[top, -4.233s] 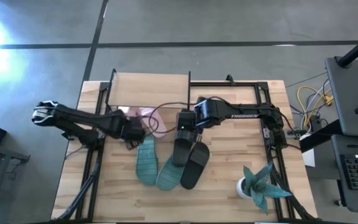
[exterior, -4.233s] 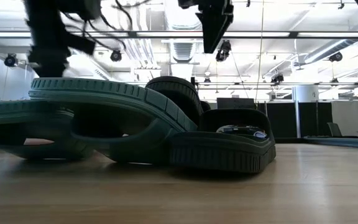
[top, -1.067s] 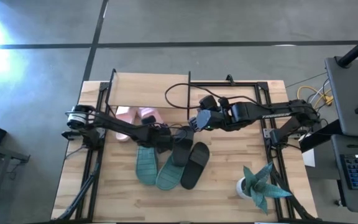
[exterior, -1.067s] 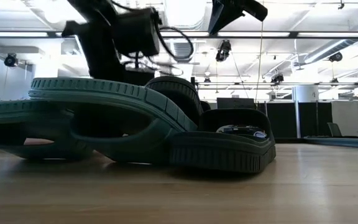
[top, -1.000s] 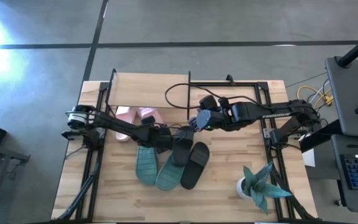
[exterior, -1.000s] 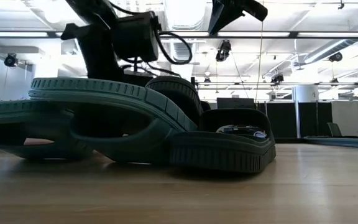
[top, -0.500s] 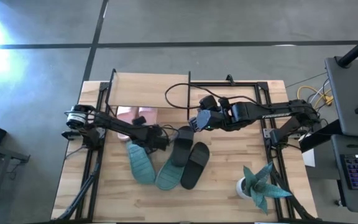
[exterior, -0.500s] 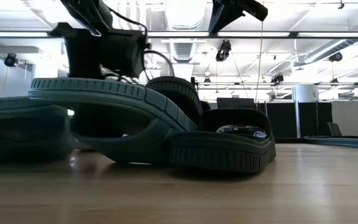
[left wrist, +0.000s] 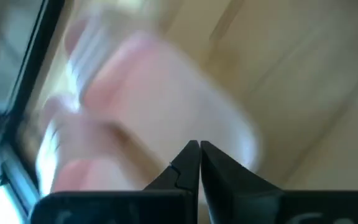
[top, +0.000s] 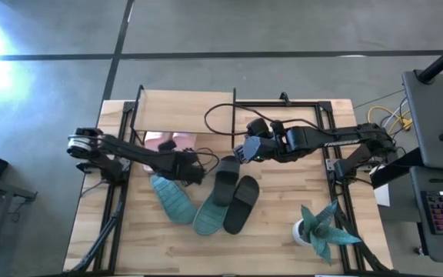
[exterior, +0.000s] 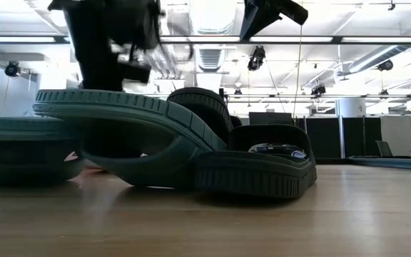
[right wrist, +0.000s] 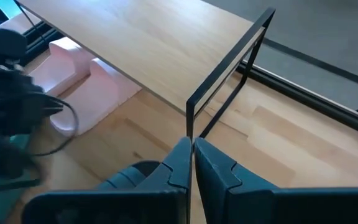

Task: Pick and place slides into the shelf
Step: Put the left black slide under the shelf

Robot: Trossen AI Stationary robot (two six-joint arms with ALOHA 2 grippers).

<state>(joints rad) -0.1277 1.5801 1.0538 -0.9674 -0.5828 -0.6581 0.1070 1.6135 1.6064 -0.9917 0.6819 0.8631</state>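
The shelf (top: 183,111) stands at the table's far left, with two pale pink slides (top: 157,139) on the table under its top board (right wrist: 142,43). My left gripper (left wrist: 199,148) hangs shut and holds nothing, just near of the pink slides (left wrist: 154,93). One teal slide (top: 171,198) lies flat on the table, slanted. The other teal slide (top: 210,215) lies partly under a black slide (top: 225,181), with a second black slide (top: 241,204) beside it. My right gripper (right wrist: 191,146) is shut, high above the black slides by the shelf's right post (right wrist: 222,81).
A potted plant (top: 318,227) stands at the near right corner. A black cable (top: 221,115) loops over the shelf's right end. Black frame rails (top: 333,146) run along the table's left and right sides. Bare tabletop (top: 283,192) lies right of the black slides.
My left gripper has gone away from the table's left edge and down, toward the pink slides, staying shut. The left teal slide has turned about on the table: its far end has swung left while its near end has stayed roughly in place.
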